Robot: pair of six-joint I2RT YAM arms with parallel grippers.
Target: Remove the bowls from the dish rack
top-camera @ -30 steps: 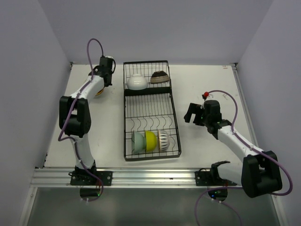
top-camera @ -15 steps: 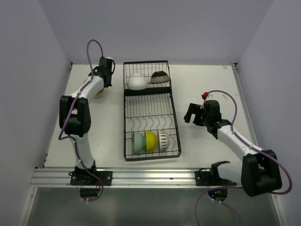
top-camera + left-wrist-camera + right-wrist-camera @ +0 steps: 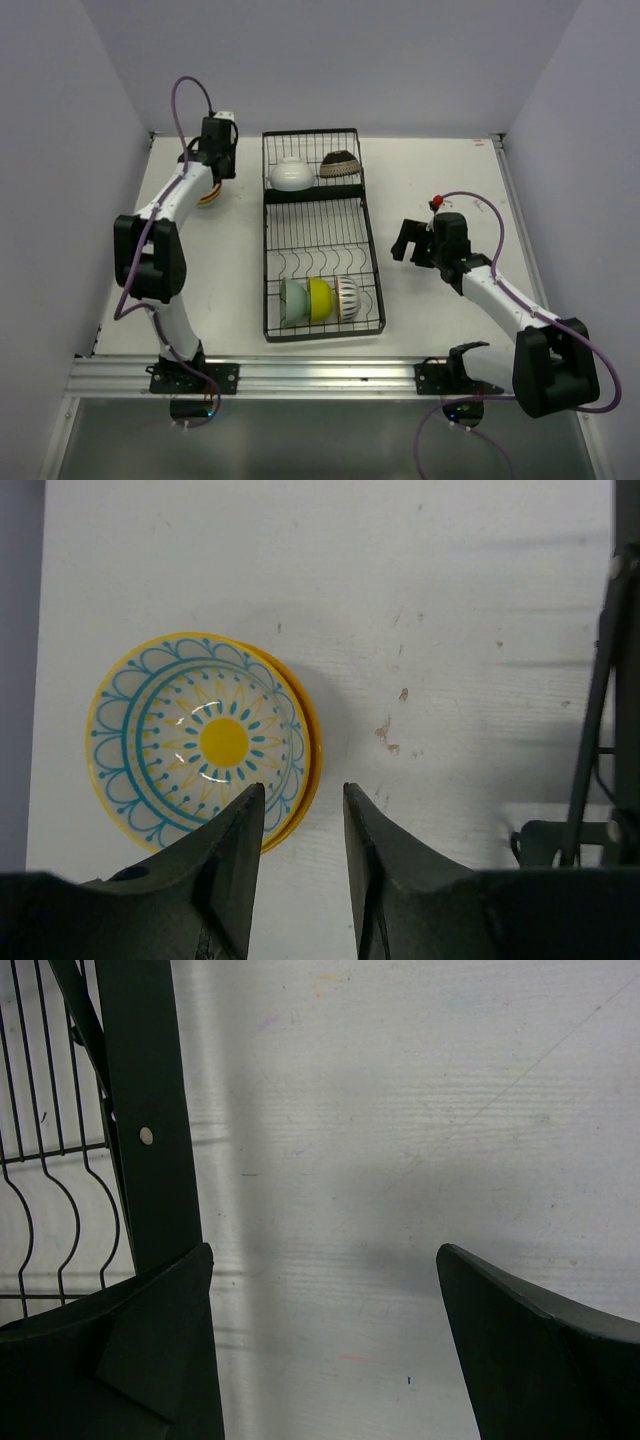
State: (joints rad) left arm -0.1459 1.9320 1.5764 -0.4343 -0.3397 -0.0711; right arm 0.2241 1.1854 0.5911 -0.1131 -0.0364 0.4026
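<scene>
Left gripper point(image 3: 300, 802): jaws slightly apart, empty, over yellow bowl point(image 3: 200, 742) at 10 o'clock of rack point(image 3: 313, 197). Right gripper point(image 3: 322, 1252): jaws wide, empty, at 3 o'clock. In rack: two bowls point(image 3: 291, 174) at 12 o'clock, three bowls point(image 3: 319, 299) at 6.

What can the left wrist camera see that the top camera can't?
Only the left wrist camera shows the blue flower pattern inside the yellow bowl, lying near the parted fingers of the left end effector. Only the top camera shows the five bowls in the dish rack: white bowl, dark patterned bowl, green bowl, yellow-green bowl and striped bowl, plus the open right end effector. Both show the white table, some rack wire, and a bit of that yellow bowl.
</scene>
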